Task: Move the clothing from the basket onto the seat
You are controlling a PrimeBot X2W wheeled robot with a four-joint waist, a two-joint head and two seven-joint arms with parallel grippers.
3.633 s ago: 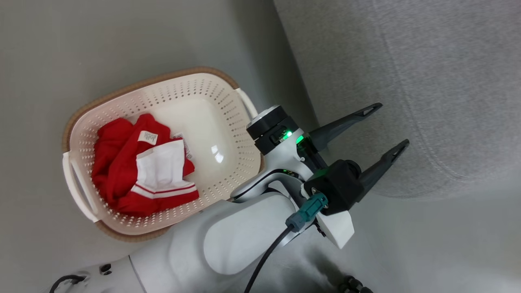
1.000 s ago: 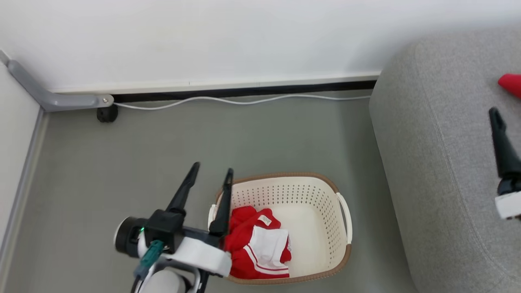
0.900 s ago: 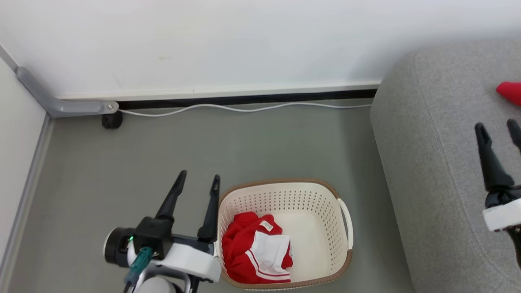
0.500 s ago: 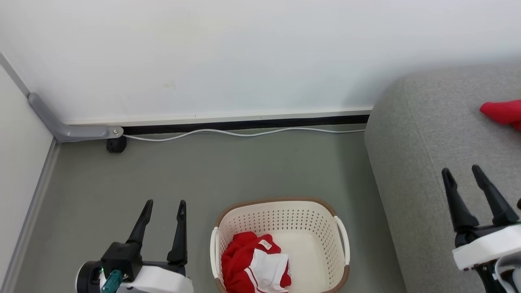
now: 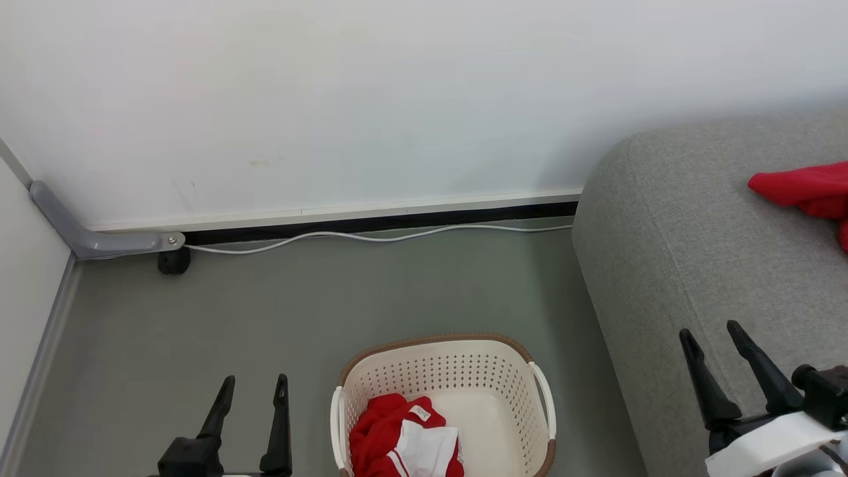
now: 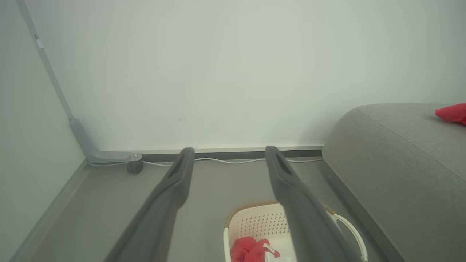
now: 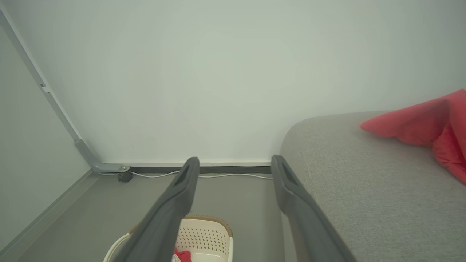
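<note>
The cream basket [image 5: 437, 371] with its brown rim stands on the floor at the bottom centre, beside the grey seat [image 5: 702, 252]. Red and white clothing [image 5: 401, 447] lies bunched in the basket's left half. Another red garment [image 5: 805, 189] rests on the seat at the right edge, and it shows too in the right wrist view [image 7: 426, 127]. My left gripper [image 5: 255, 387] is open over the floor left of the basket. My right gripper [image 5: 712, 334] is open in front of the seat's side. Both hold nothing.
A white wall with a dark skirting runs along the back, and a white cable [image 5: 371, 235] lies on the floor along it. A grey bracket [image 5: 99, 238] and a small black foot [image 5: 173, 262] sit in the left corner. Grey floor [image 5: 265, 311] spreads around the basket.
The head camera has tilted up and drawn back, so basket and grippers sit lower in the picture. Both arms have come back to the lower corners, open. More of the red garment on the seat shows.
</note>
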